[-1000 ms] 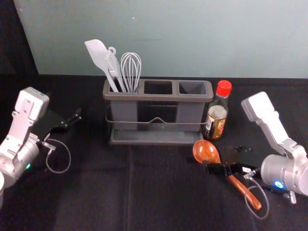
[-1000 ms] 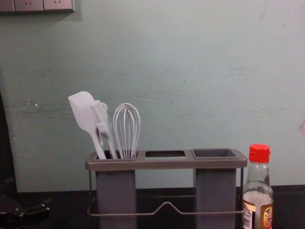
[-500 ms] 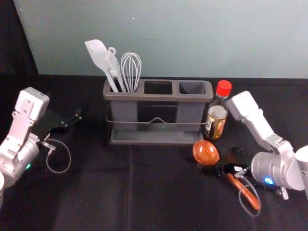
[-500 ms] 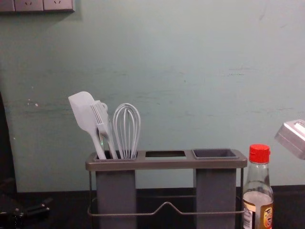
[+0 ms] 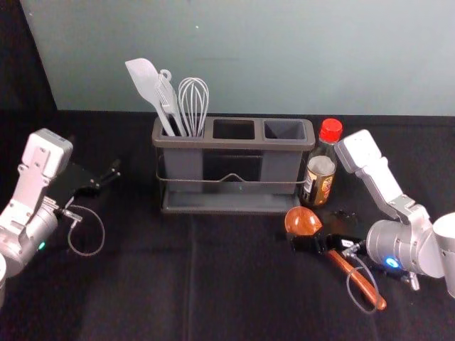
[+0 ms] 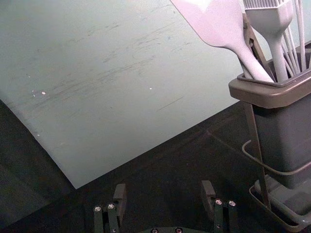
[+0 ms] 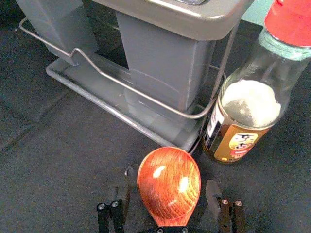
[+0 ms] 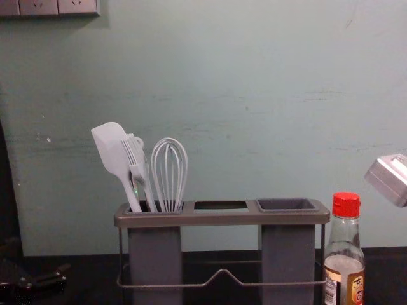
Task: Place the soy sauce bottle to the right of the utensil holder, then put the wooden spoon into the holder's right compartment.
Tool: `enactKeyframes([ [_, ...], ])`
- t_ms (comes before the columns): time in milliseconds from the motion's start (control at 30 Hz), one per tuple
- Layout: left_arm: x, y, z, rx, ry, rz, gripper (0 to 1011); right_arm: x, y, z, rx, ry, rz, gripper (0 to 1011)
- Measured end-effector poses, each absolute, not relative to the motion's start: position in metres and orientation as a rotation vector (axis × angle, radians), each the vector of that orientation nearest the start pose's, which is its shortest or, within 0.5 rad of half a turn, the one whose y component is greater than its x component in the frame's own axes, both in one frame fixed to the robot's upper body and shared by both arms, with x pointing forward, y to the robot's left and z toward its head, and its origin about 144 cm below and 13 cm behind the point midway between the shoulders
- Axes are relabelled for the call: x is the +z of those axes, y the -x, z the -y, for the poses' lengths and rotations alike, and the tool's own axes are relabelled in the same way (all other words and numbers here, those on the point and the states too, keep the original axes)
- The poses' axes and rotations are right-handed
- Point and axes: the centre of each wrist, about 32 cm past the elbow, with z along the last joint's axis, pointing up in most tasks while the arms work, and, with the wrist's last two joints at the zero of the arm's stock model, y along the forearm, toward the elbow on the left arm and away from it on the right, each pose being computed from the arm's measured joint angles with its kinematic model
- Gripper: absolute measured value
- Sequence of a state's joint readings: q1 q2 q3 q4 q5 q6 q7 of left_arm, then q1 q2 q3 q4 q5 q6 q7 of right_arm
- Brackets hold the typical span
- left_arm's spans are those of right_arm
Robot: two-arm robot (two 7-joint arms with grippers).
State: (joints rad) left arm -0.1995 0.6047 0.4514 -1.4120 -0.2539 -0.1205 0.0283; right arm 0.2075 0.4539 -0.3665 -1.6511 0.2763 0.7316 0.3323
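While the bottle (image 5: 320, 179) flanked the holder (image 5: 237, 143), the right gripper (image 5: 316, 231) gaped over the spoon (image 5: 301, 220); the left gripper (image 5: 105, 170), also parted, idled leftward.

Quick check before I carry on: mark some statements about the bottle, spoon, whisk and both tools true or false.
1. The soy sauce bottle stands upright to the right of the utensil holder. True.
2. The wooden spoon is in the holder's right compartment. False: it lies on the table, in front of the holder.
3. The right tool is open at the spoon, a finger on either side. True.
4. The left tool is shut on the whisk. False: it is open and empty, left of the holder.
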Motion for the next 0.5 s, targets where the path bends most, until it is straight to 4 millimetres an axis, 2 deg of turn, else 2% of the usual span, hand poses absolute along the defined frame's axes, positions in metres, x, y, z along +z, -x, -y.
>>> enactKeyframes([
  [500, 1.1398, -0.4886, -0.3097, 1.248, -0.304, 0.285, 1005, 1.1998, -0.4994, 0.2441, -0.914, 0.617, -0.283, 1004],
])
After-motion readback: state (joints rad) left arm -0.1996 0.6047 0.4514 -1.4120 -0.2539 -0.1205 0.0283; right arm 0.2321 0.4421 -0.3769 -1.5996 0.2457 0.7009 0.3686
